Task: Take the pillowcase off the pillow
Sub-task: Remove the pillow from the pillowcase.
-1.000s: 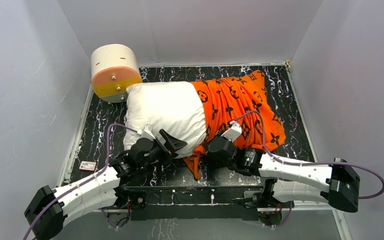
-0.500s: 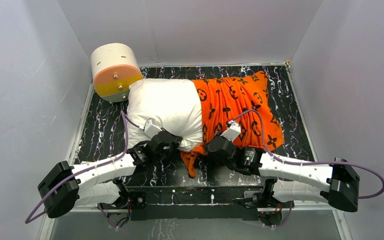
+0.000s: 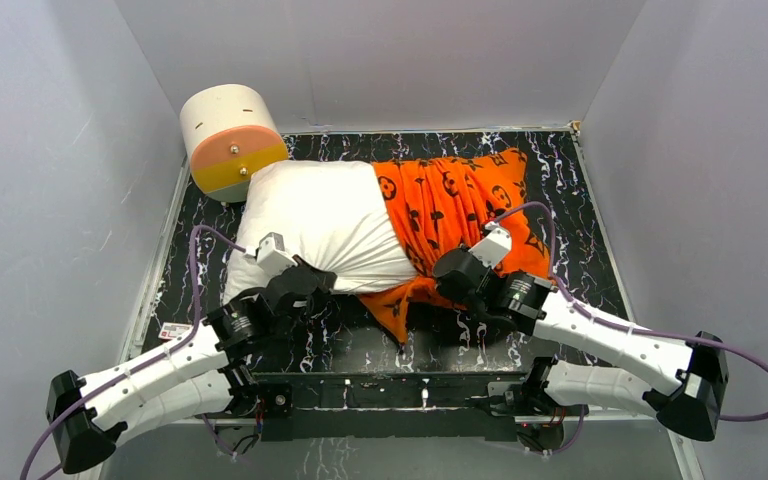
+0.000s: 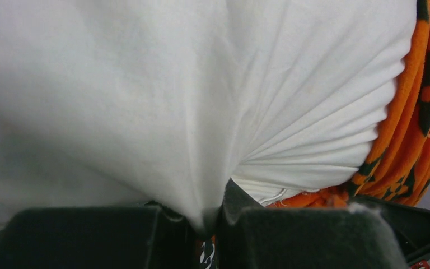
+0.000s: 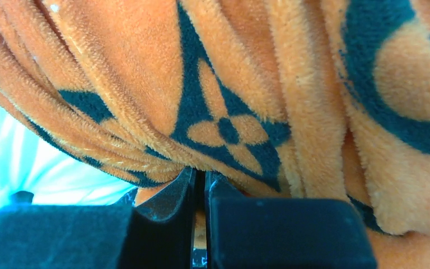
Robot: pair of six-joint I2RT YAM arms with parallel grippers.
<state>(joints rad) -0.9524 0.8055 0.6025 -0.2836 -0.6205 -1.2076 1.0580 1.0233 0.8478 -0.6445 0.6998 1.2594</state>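
Observation:
The white pillow [image 3: 325, 215] lies across the black floor, its right half still inside the orange pillowcase [image 3: 455, 205] with black motifs. My left gripper [image 3: 315, 285] is shut on a pinch of the pillow's [image 4: 145, 84] white fabric at its near edge, and the cloth fans out in taut pleats from the left gripper [image 4: 210, 224]. The pillowcase [image 4: 420, 112] bunches at the right of that view. My right gripper [image 3: 457, 270] is shut on a fold of the pillowcase [image 5: 229, 84] at its near edge; in its own view the right gripper [image 5: 200, 185] has plush fabric squeezed between the jaws.
A cream-and-orange cylinder [image 3: 228, 140] touches the pillow's far left corner. A small red-and-white card [image 3: 173, 330] lies on the marbled floor [image 3: 580, 200] at the near left. Grey walls close in on three sides.
My left gripper shut on the pillow's near edge and drew it left and up. The right gripper moved back and right with the pillowcase. The cylinder shifted slightly.

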